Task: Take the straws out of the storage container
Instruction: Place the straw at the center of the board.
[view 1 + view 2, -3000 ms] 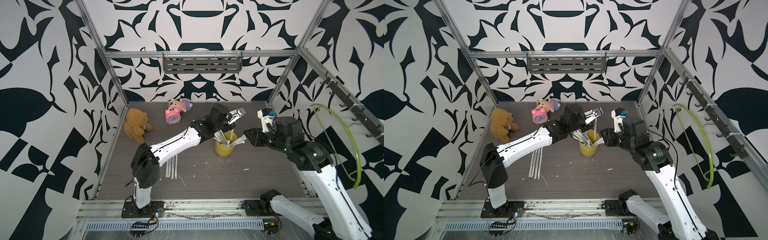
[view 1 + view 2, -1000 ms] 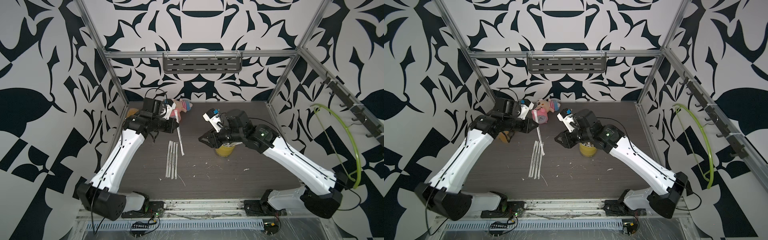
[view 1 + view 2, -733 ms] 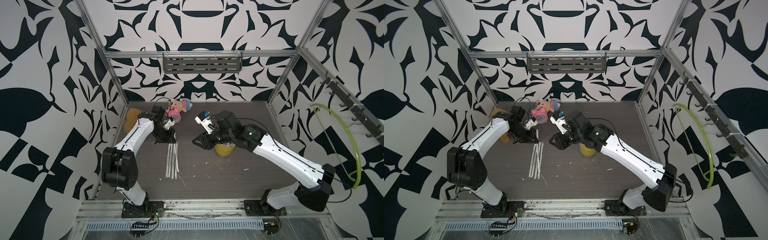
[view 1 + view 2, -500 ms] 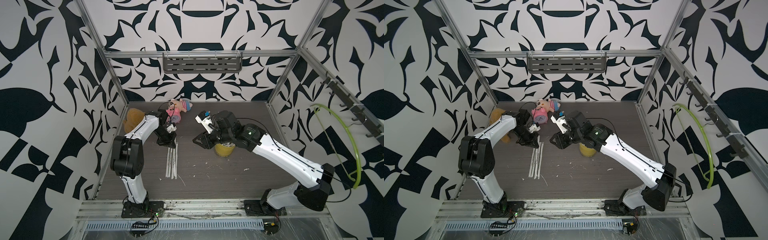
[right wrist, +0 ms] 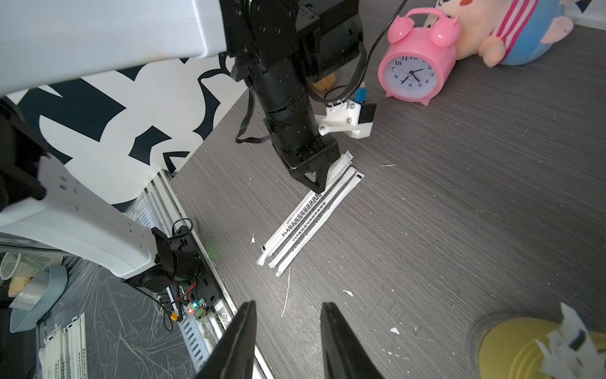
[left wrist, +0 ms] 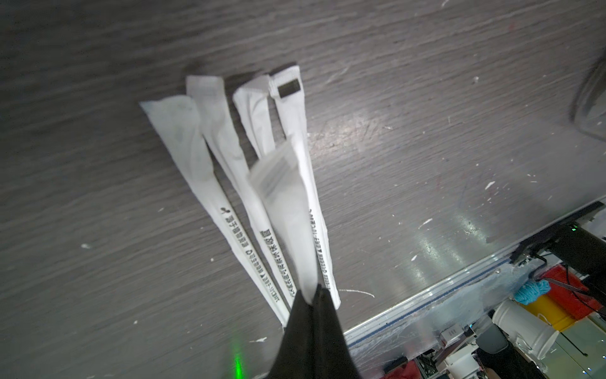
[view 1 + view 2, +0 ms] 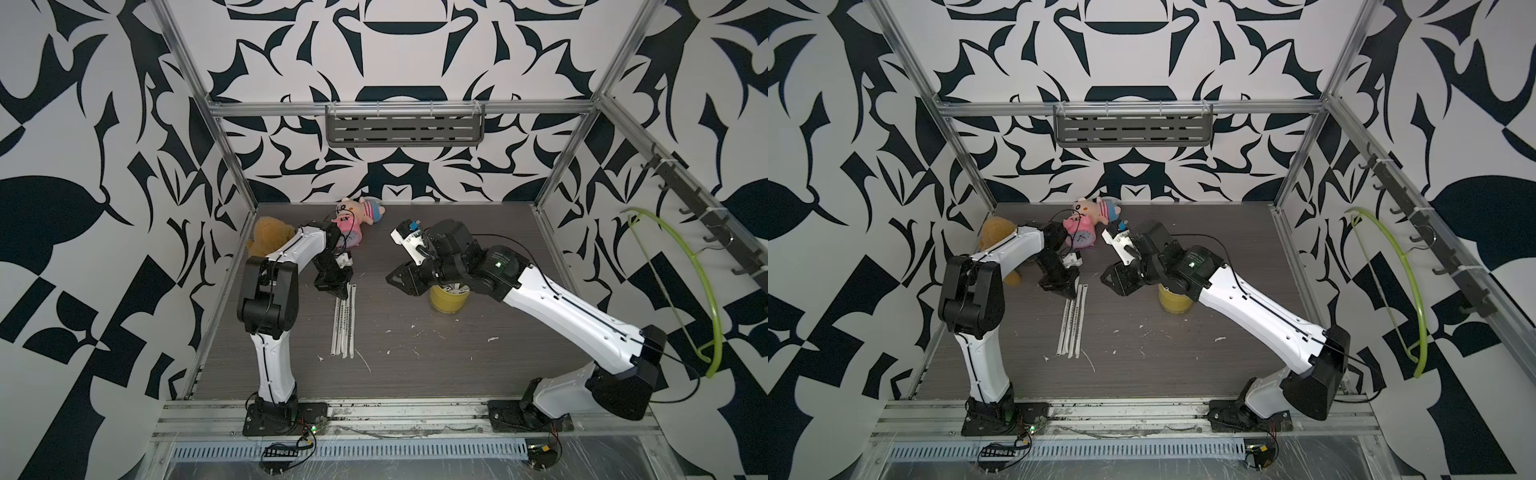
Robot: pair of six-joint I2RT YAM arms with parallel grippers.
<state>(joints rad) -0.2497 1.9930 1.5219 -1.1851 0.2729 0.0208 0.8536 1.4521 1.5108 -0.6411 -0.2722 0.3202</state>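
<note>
Leftward from the yellow cup (image 7: 448,303), the left fingers (image 6: 312,297) have brought one straw (image 6: 285,203) down over the row (image 7: 344,324) on the desk (image 7: 457,365), pinched shut on it. Next: let go. Right fingers (image 7: 395,281) hover half open, empty, near the cup's remaining straws (image 5: 564,331).

Bold black-and-white leaf-patterned walls (image 7: 399,62) enclose the cell on three sides — aluminium framing (image 7: 270,109) at the corners, a grey slotted shelf (image 7: 405,129) on the rear wall, a hook rail (image 7: 698,204) along one side, a dark wood-grain tabletop (image 7: 478,365) below.
</note>
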